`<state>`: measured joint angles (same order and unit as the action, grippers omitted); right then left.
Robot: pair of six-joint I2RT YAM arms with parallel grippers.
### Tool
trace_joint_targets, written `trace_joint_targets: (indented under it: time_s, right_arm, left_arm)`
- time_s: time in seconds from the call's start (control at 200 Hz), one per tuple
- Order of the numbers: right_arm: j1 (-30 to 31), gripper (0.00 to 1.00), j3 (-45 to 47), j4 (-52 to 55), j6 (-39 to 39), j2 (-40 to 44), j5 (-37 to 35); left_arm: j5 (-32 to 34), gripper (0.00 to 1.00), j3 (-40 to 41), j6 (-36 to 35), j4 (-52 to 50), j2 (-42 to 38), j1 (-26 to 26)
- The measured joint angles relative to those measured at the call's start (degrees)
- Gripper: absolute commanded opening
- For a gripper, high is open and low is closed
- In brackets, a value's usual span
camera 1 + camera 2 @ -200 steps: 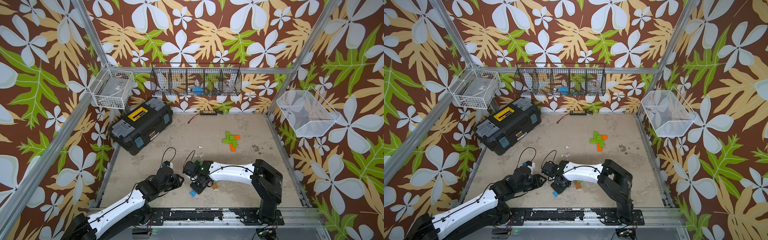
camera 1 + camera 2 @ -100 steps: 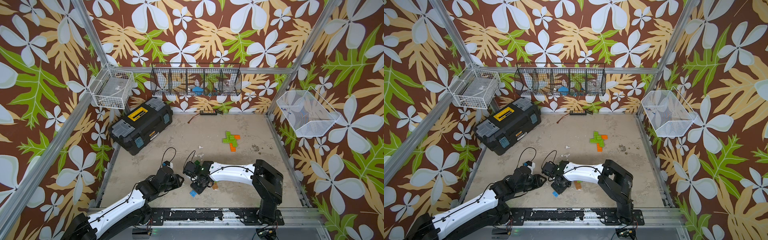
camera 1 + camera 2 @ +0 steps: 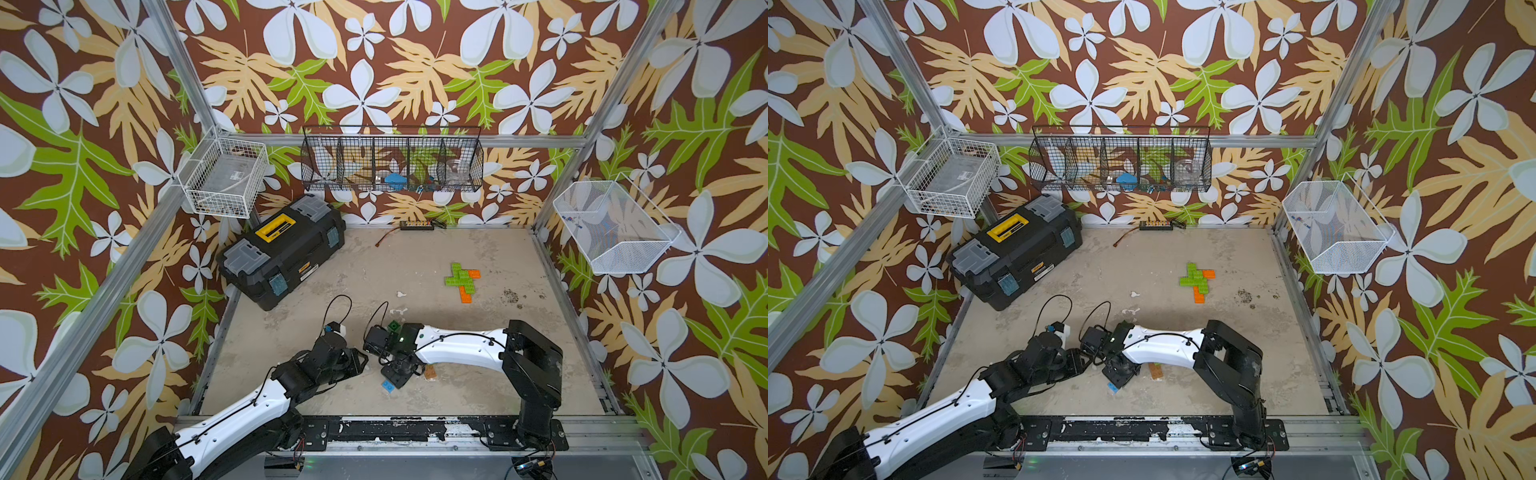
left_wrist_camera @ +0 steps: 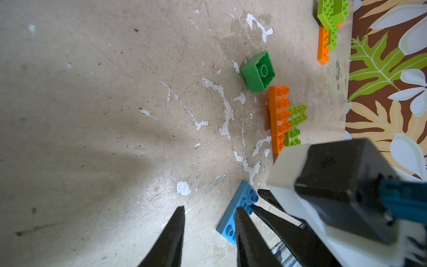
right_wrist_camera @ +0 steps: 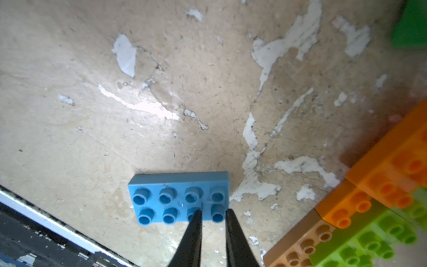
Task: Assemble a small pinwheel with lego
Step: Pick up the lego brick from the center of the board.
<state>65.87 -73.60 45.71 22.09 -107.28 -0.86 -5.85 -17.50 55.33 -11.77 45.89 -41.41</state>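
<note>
Only the right arm has shifted slightly left over the last second; both arms sit in a low pose near the front rail.

In both top views, a cross-shaped far cluster [image 3: 462, 280] of lime and orange bricks lies mid-table, well apart from the arms. The blue brick [image 3: 388, 385] lies loose at the tip of the right pincer [image 3: 394, 376], with a tan brick [image 3: 430, 372] just beside the arm. The toolbox [image 3: 282, 245] carries a yellow label and a small front sticker, both too small to read.

The left wrist view shows the left pincer [image 4: 209, 208] spread and empty, one finger crossing the blue brick's edge. A green square brick [image 4: 258, 71] lies hollow side showing, near an orange-and-lime near cluster [image 4: 285, 118].

In the right wrist view, the right pincer's fingers [image 5: 196, 222] stand nearly together astride a corner stud of the blue brick, which lies flat on the table [image 5: 184, 92]. Whether they actually pinch it I cannot tell. No brick shows readable writing.

My judgement: partway. Two joined groups exist, while blue and green pieces remain unattached.
</note>
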Motion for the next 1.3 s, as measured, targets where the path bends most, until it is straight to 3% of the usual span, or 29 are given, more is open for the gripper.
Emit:
trace_joint_targets:
  time_s: [0.54, 1.301]
  right_arm:
    - [-0.02, 0.23, 0.85, -0.55, 0.50, -0.55, -0.09]
    - [-0.61, 0.14, 1.16, -1.44, 1.66, -1.60, -0.39]
  left_arm:
    - [-0.20, 0.38, 0.44, 0.00, 0.13, 0.11, 0.00]
    - [-0.24, 0.38, -0.13, -0.42, 1.20, 1.18, 0.00]
